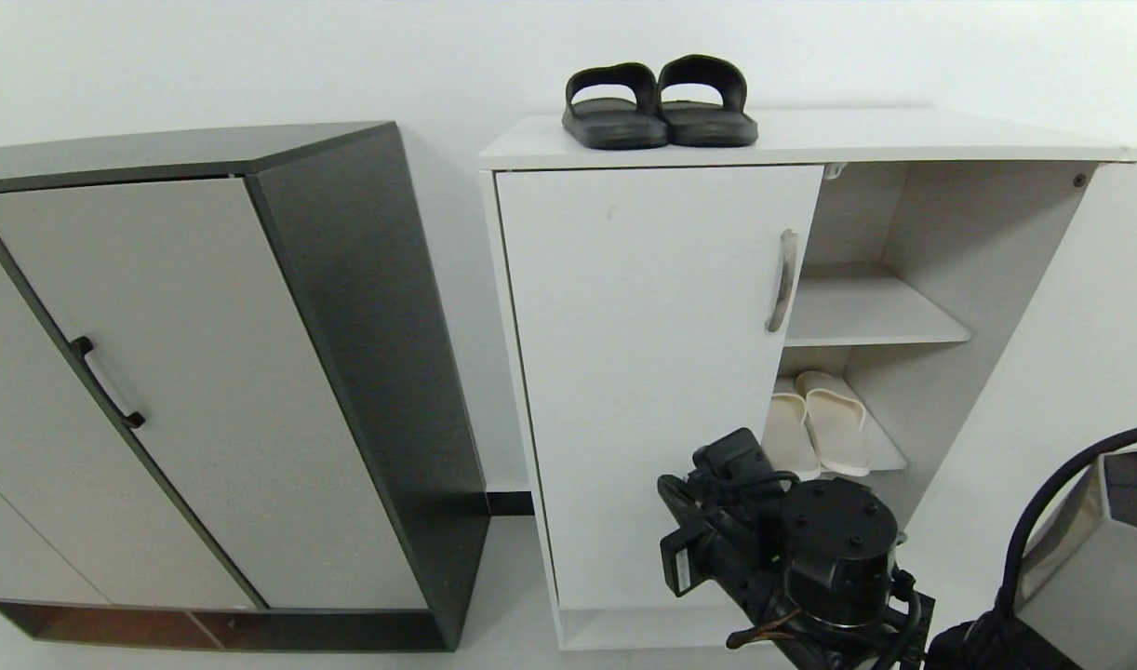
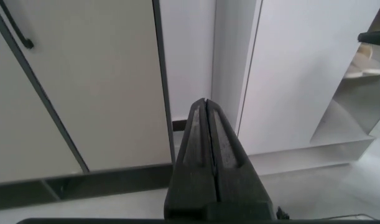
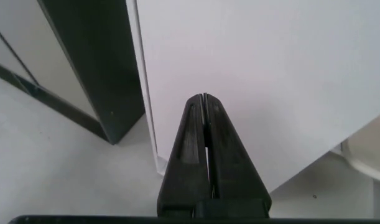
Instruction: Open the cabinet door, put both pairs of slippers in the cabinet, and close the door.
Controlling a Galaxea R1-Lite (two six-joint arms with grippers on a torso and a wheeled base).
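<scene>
A pair of black slippers (image 1: 660, 102) sits on top of the white cabinet (image 1: 903, 135). A cream pair (image 1: 815, 433) lies on the lower shelf in the cabinet's open right half, and its edge shows in the right wrist view (image 3: 367, 152). The left door (image 1: 652, 372) with its metal handle (image 1: 782, 279) is closed, while the right door (image 1: 1043, 391) stands swung out. My right gripper (image 3: 205, 99) is shut and empty, low in front of the closed door. My left gripper (image 2: 206, 102) is shut and empty, facing the gap between the two cabinets.
A dark cabinet (image 1: 364, 354) with grey doors and a black handle (image 1: 108, 381) stands left of the white one, with a narrow gap between them. The upper shelf (image 1: 866, 312) is bare. A grey box (image 1: 1099, 549) and a black cable are at the lower right.
</scene>
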